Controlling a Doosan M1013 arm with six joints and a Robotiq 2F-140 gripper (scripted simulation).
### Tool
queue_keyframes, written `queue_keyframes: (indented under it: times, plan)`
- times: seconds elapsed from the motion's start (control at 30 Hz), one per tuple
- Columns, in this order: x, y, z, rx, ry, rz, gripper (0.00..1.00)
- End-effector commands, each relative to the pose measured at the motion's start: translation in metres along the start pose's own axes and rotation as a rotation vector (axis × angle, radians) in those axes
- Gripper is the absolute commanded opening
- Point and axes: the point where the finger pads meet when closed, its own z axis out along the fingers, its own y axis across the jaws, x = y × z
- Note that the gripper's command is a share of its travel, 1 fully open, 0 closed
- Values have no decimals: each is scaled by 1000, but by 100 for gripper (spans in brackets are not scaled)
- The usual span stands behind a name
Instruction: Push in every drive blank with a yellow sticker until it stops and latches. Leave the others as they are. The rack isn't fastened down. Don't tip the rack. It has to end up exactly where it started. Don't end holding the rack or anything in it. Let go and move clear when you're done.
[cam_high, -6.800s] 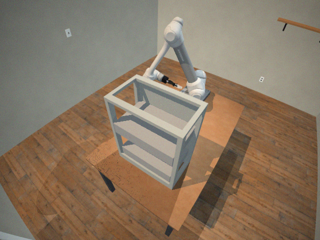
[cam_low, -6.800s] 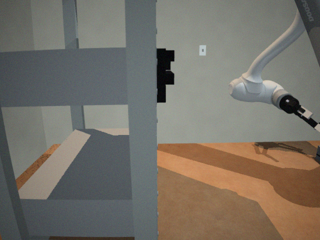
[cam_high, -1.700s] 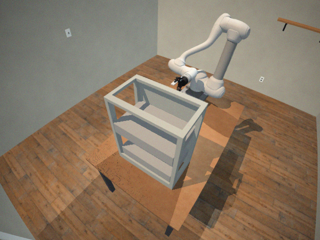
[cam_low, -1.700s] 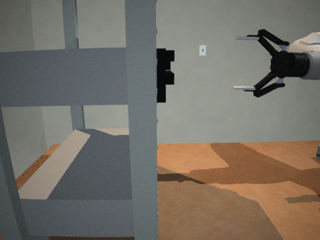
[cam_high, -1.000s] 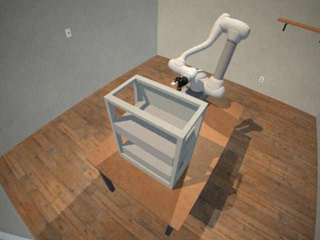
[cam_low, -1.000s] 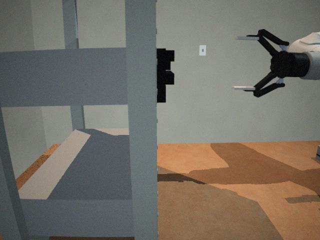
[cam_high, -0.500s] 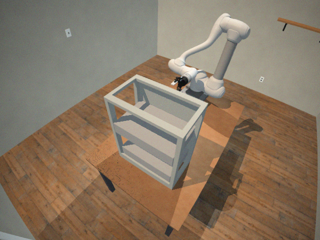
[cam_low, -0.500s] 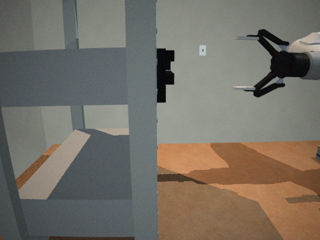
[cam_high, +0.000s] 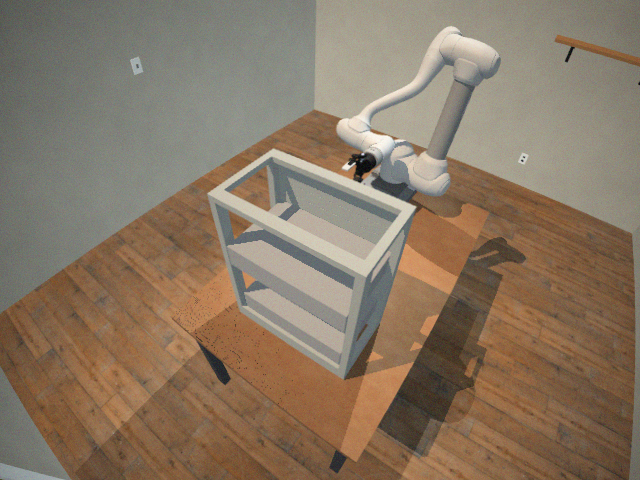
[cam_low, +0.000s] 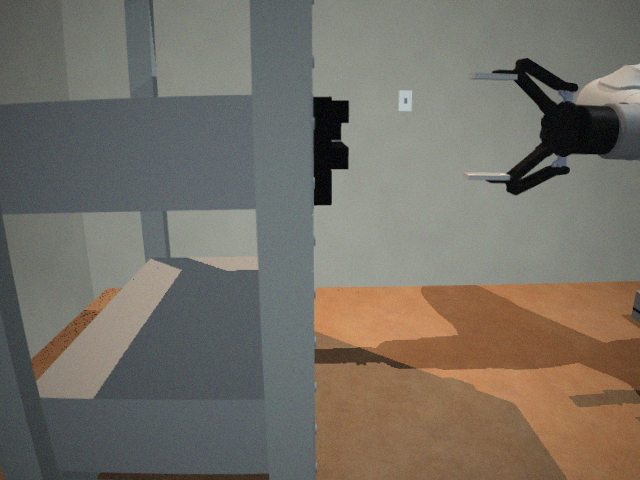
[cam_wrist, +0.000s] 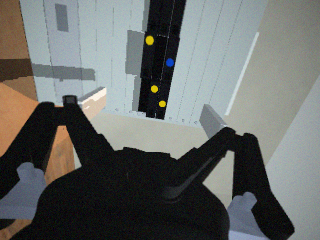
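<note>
A grey rack (cam_high: 310, 253) stands on a brown table. Black drive blanks (cam_low: 329, 148) stick out of its face toward the arm, some further than others. In the wrist view the blanks (cam_wrist: 159, 65) form a dark column with three yellow stickers, one near the top (cam_wrist: 149, 40) and two lower down (cam_wrist: 154, 89) (cam_wrist: 162, 104), and one blue sticker (cam_wrist: 170, 62). My gripper (cam_low: 478, 126) is open and empty, level with the blanks and well clear of them. It also shows in the wrist view (cam_wrist: 152, 112) and behind the rack in the top view (cam_high: 352, 166).
The arm's base (cam_high: 413, 175) stands on the table behind the rack. The rack's shelves (cam_high: 294, 273) hold nothing that I can see. A wooden wall shelf (cam_high: 594, 49) is at the upper right.
</note>
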Motion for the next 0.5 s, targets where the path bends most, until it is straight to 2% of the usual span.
queue_keyframes:
  times: [0.0,0.23,0.47]
  plan:
    - [0,0,0,0,0,0,100]
    - [5,-3,10,0,0,0,100]
    - [17,-10,35,0,0,0,100]
